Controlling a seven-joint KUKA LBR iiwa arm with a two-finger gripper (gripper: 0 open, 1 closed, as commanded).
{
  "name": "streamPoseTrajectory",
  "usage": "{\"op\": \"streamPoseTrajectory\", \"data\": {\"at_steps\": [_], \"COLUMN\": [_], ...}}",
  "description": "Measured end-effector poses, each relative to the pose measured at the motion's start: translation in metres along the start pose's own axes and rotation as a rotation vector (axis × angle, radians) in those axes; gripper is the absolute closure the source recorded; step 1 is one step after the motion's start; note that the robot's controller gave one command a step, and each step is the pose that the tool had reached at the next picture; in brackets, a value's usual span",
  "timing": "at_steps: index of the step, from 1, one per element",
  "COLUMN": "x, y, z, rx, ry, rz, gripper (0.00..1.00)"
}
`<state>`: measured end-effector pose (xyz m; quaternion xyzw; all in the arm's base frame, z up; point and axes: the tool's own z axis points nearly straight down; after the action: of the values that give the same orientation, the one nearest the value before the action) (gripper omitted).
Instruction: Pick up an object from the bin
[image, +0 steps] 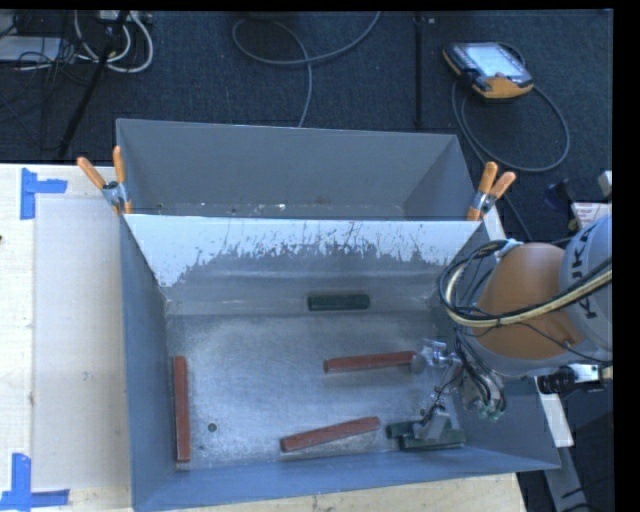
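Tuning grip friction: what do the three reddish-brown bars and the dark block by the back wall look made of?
Left bar, middle bar, front bar: likely painted wood or matte plastic; even reddish-brown, no glints, straight edges. Dark block: dull blackish-green, maybe rubber or plastic; cannot tell which.

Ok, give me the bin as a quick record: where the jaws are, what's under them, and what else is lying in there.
arm: reaches in from the right
jaws: low in the near right corner of the bin, over a dark flat piece
grasp: cannot tell
brown bars: three, lying apart; one mid-floor, one near the front wall, one along the left wall
dark bar: alone at the foot of the back wall
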<state>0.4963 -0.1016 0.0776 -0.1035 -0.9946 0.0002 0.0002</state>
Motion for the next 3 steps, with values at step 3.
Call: {"op": "streamPoseTrajectory", "data": {"at_steps": [3], "x": [-0.0067], "y": [0.0038], "z": [-0.0052], "rx": [0.0], "ry": [0.002], "rz": [0.174], "gripper": [0.0]}}
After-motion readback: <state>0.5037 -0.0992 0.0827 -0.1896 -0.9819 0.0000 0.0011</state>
